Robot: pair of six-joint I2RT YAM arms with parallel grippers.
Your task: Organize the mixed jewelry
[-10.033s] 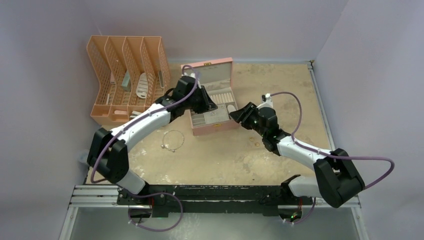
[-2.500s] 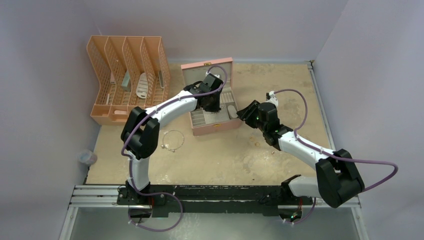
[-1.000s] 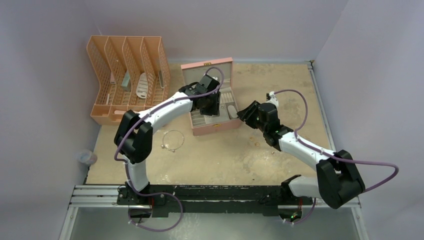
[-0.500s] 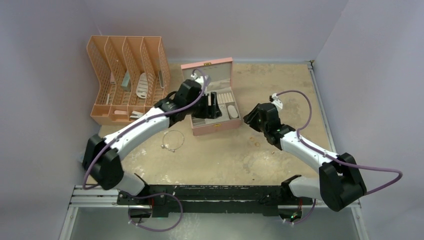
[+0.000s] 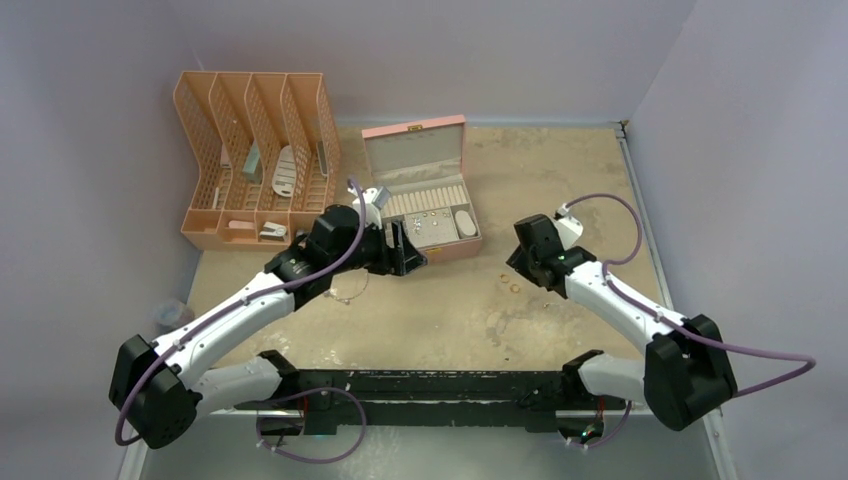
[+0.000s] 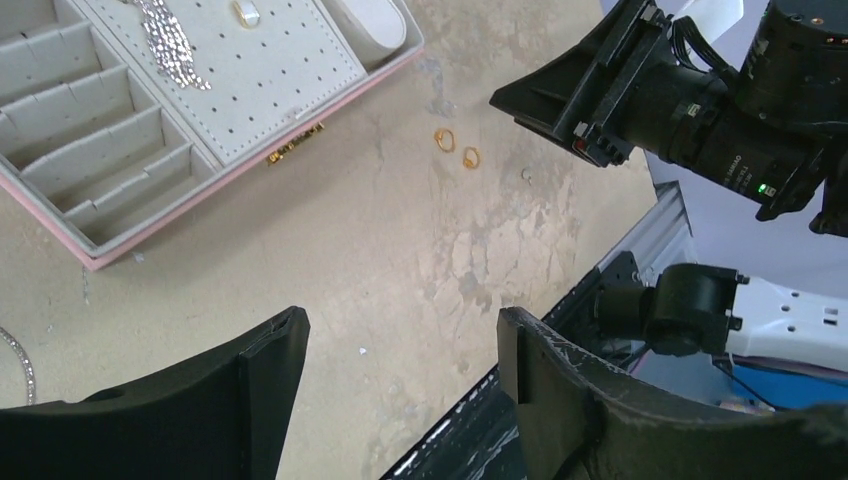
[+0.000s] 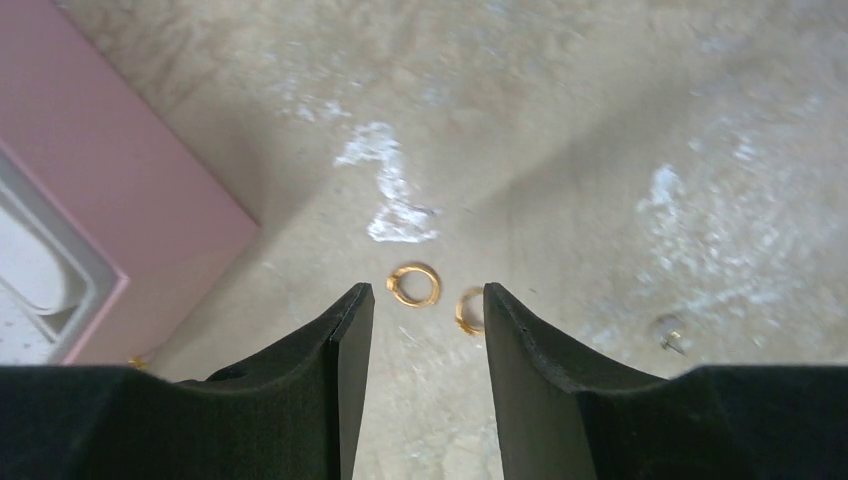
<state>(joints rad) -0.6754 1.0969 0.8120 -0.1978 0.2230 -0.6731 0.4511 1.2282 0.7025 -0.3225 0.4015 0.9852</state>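
**gold rings [image 7: 414, 285] lie at the released right claw [image 7: 425, 300], one partly masked**

The right claw is seen released over the surface [image 7: 600, 120], with nothing gripped. One ring is framed whole just ahead of the gap between the claw's fingers. The other ring [image 7: 464, 310] lies just beside it, toward the right of the claw, and part of it is covered by one finger [image 7: 540, 400]. The fingertips are held just above the surface. Farther right of the claw a tiny silver speck [image 7: 670, 333] is seen, too small to be identified. To the claw's left only a corner of the pink jewelry box [image 7: 120, 170] is shown; the rest is cropped.

The left claw [image 6: 400, 330] is also released and empty, its fingers set wide apart. Ahead of it and to the left the open box is seen, cut off at the frame's edges. A sparkling dangling piece [image 6: 170, 40] and a small gold item [image 6: 245, 12] are laid on its perforated pad [image 6: 290, 60]. The silver loop [image 6: 16, 355] is only glimpsed at the frame's left edge. In the overhead view part of it is hidden beneath the left arm [image 5: 250, 300]. Its charms cannot be made out.
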